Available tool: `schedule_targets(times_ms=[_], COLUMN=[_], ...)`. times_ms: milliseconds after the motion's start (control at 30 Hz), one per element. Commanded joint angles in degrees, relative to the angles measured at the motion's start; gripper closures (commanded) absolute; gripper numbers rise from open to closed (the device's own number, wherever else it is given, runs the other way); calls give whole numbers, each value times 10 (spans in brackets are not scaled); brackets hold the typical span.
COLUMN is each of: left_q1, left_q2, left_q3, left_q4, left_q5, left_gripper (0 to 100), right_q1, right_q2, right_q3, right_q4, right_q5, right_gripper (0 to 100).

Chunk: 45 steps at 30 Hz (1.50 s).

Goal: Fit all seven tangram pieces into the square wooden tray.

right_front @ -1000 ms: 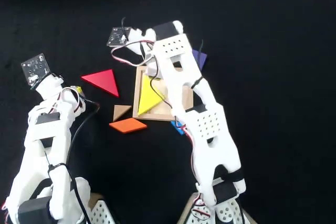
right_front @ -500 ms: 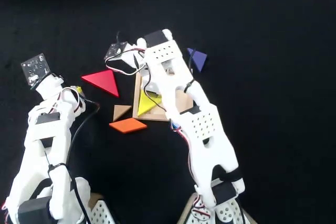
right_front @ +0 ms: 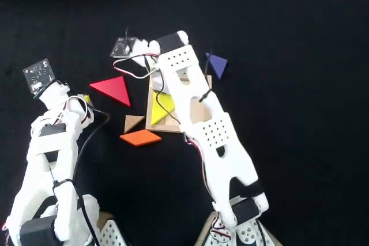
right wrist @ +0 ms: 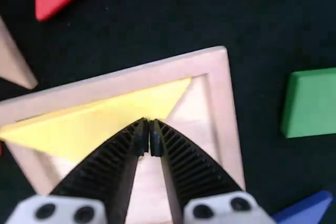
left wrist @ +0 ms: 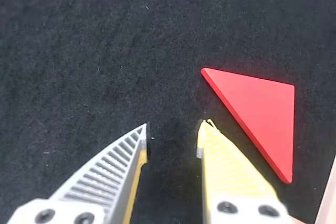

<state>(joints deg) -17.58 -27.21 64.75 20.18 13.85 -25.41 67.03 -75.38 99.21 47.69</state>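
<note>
1. Right gripper: jaws pressed together, nothing pinched. The tips sit over the tray, at the inner edge of the yellow triangle.
2. The yellow triangle lies mostly inside the tray with its long edge along the wall that faces the left arm, and one tip rides up over the rim at a corner. It is not yet fully seated against that wall.
3. Key relation: the yellow triangle lies from the closed tips toward the left-arm wall, and the tray's bare middle is on the tips' other side. We judge that any nudge should go square to the long edge, toward that wall.
4. Left gripper: fingers spread and empty, low over the table. The red triangle is just beside one finger, on the tray side, with its long edge turned to the gripper. The left arm is plainly the nearer one for this piece.
5. Outside the tray, the tan triangle and the orange piece lie near the tray corner closest to the left arm's base. The blue triangle lies off the far corner, and the green piece is just beyond the far wall.
6. Our reckoning is one piece of seven mostly in, so this is early work.
</note>
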Motion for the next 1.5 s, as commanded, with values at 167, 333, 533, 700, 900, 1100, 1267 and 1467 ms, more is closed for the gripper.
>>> schedule_targets(times_ms=[167,333,533,700,900,1100,1267,1467], left_q1=[4,4,4,4,4,4,4,4], left_q2=[-11,-11,-11,-11,-11,-11,-11,-11], left_q3=[-5,-5,-3,-3,-3,-3,-3,-3], left_q4=[-9,-9,-9,-9,-9,-9,-9,-6], left_q5=[2,2,2,2,2,2,2,2], left_gripper=[835,835,835,836,836,836,836,835], right_q1=[2,-47,-63,-65,-62,-43,-39,-37], right_q2=[-125,-331,-430,-415,-346,-249,-218,-192], right_q3=[46,343,596,647,581,479,378,398], right_q4=[23,19,-76,-135,-139,-108,-23,9], right_q5=[-90,-50,-42,-42,-42,-42,-42,-40], right_gripper=[987,988,987,987,987,987,987,987])
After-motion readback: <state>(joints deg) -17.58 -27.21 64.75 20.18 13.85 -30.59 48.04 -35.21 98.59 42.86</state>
